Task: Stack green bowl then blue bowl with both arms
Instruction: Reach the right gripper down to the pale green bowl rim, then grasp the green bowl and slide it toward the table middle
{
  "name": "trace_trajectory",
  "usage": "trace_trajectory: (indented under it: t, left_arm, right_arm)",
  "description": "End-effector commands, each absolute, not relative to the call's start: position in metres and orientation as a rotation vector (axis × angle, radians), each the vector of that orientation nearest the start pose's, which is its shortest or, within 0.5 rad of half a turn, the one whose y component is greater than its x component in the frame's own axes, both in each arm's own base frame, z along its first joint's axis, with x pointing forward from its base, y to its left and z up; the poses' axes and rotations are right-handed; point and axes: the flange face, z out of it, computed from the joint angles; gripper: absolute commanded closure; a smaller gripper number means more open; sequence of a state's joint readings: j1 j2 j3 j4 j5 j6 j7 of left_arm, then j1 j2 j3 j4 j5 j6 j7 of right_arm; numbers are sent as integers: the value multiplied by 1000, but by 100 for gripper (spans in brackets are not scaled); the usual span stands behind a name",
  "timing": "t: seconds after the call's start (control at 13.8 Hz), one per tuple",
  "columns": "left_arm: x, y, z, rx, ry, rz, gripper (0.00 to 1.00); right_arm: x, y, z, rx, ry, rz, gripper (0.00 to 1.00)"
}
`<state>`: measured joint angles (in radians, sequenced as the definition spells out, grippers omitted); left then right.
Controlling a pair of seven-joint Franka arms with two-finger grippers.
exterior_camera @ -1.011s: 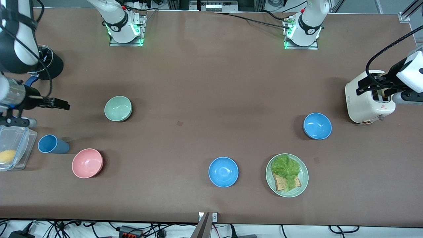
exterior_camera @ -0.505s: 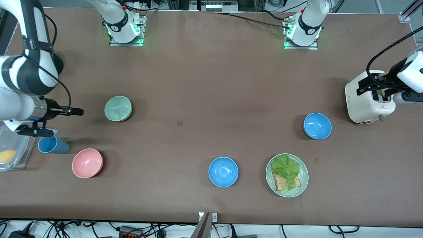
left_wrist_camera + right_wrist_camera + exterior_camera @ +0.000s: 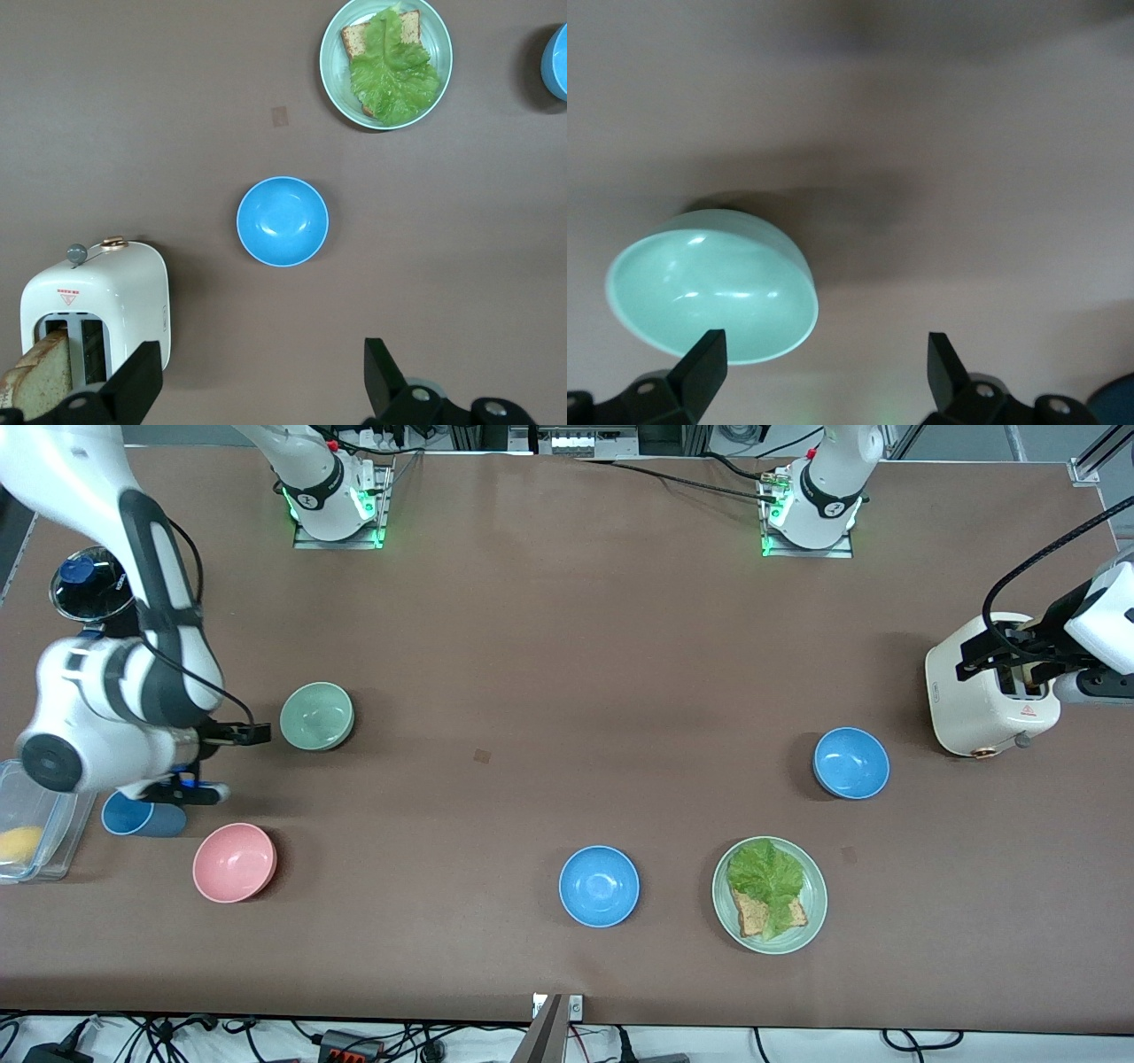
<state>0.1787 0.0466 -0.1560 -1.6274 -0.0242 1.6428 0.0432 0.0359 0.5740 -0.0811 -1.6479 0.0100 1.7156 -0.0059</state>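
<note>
The pale green bowl (image 3: 316, 716) sits upright toward the right arm's end of the table. My right gripper (image 3: 251, 733) hangs low just beside it, open and empty; in the right wrist view the green bowl (image 3: 713, 297) lies off to one side of the right gripper (image 3: 824, 350), by one fingertip. Two like blue bowls stand apart: one blue bowl (image 3: 850, 763) near the toaster, another blue bowl (image 3: 599, 886) nearer the front camera. My left gripper (image 3: 974, 654) hovers open over the toaster; its wrist view shows a blue bowl (image 3: 282, 221) ahead of the left gripper (image 3: 261, 363).
A pink bowl (image 3: 235, 862) and a dark blue cup (image 3: 142, 815) lie near the right arm. A clear container (image 3: 35, 824) sits at that table end. The white toaster (image 3: 983, 700) holds bread. A green plate (image 3: 811, 921) carries lettuce and bread.
The right arm has swung in from the table's end toward the green bowl, bringing its open gripper close beside it. The left arm has not moved.
</note>
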Motion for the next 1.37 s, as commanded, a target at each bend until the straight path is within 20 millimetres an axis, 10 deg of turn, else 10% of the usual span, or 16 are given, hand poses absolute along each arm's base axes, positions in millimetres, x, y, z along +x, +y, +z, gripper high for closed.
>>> trace_trajectory:
  t: [0.0, 0.36, 1.01, 1.3]
  left_arm:
    - [571, 13, 581, -3190, 9, 50, 0]
    - [571, 14, 581, -3190, 7, 50, 0]
    - [571, 14, 581, -3190, 7, 50, 0]
    - [571, 14, 581, -3190, 9, 50, 0]
  right_arm:
    - [618, -22, 219, -3034, 61, 865, 0]
    - [602, -17, 197, -3008, 57, 958, 8]
    - [598, -3, 194, -2989, 20, 991, 100]
    - [601, 5, 196, -2971, 18, 972, 100]
